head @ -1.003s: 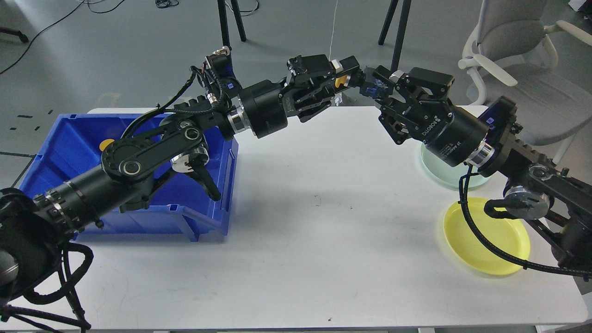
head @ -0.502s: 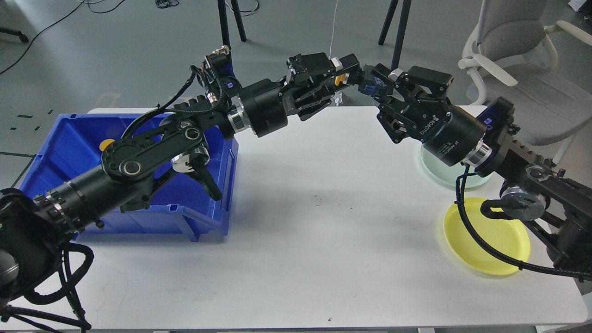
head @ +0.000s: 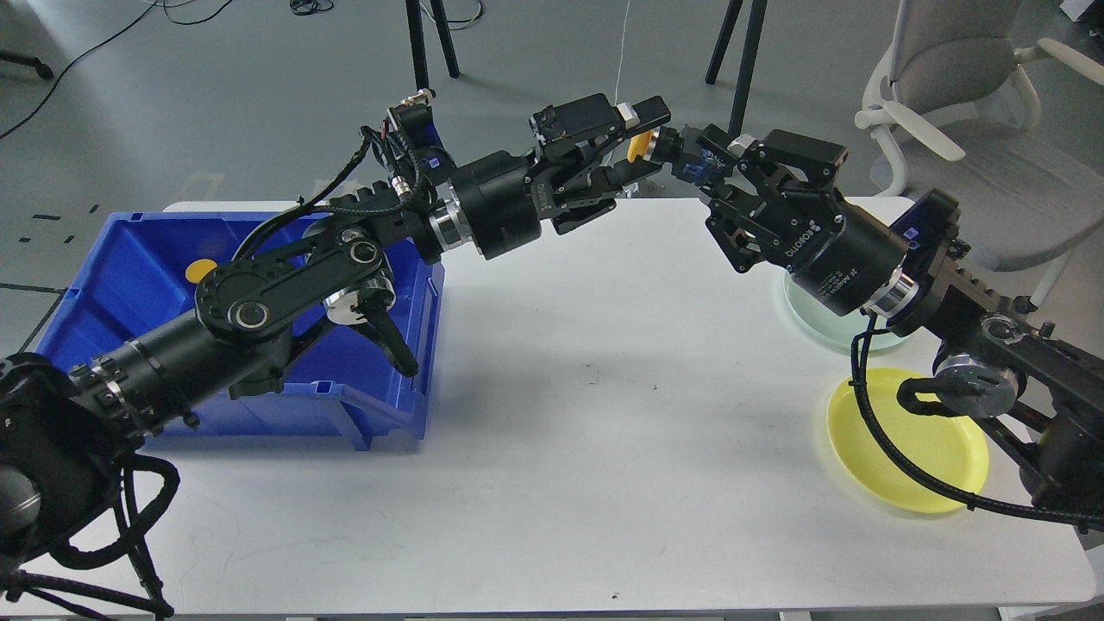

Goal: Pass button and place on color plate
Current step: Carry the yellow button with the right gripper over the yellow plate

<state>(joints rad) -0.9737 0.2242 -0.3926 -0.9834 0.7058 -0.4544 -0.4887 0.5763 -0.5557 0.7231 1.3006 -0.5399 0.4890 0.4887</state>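
Note:
An orange-yellow button [head: 638,145] hangs in the air above the table's far edge, where my two grippers meet. My left gripper [head: 649,138] is open: its upper and lower fingers stand spread above and below the button. My right gripper [head: 662,147] comes in from the right, and its dark fingertips close on the button's right side. A yellow plate [head: 914,440] lies at the front right of the table. A pale green plate [head: 824,323] lies behind it, partly hidden by my right arm.
A blue bin [head: 129,285] stands at the table's left, partly covered by my left arm, with another orange button [head: 201,269] inside. A white chair [head: 949,103] and black stand legs [head: 733,52] are behind the table.
My left gripper's fingers have spread apart from the button. The right gripper's tips have closed in on it. Both arms shifted slightly.

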